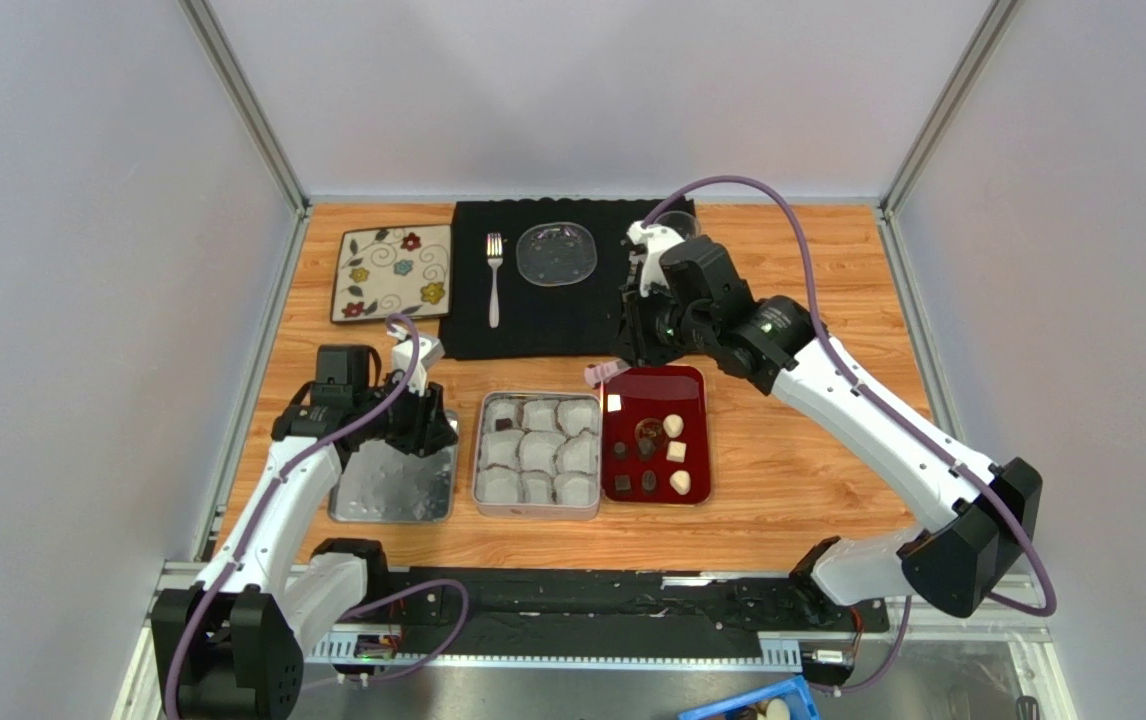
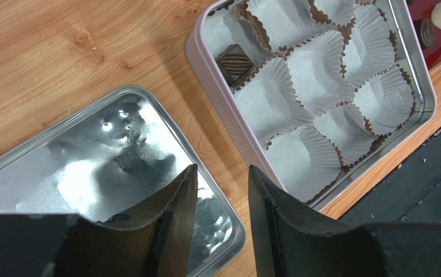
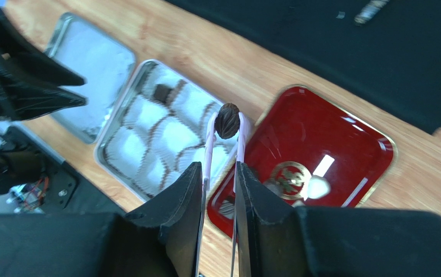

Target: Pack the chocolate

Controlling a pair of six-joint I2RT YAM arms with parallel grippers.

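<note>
My right gripper [image 1: 636,333] is shut on pink tongs [image 3: 209,140], which pinch a round dark chocolate [image 3: 227,120] over the gap between the tin [image 3: 108,134] and the red tray [image 3: 315,130]. The tongs' tip shows in the top view [image 1: 603,371]. The tin [image 1: 537,515] holds white paper cups and one dark square chocolate [image 2: 235,62]. Several dark and cream chocolates [image 1: 651,444] lie on the red tray [image 1: 680,387]. My left gripper [image 2: 221,173] is open and empty above the tin lid's [image 2: 90,161] right edge, left of the tin [image 2: 217,98].
The silver tin lid [image 1: 396,483] lies left of the tin. A black mat [image 1: 564,278] at the back holds a fork [image 1: 494,278] and a glass plate [image 1: 557,252]. A flowered plate [image 1: 393,272] lies to its left. A black rail [image 1: 594,600] runs along the near edge.
</note>
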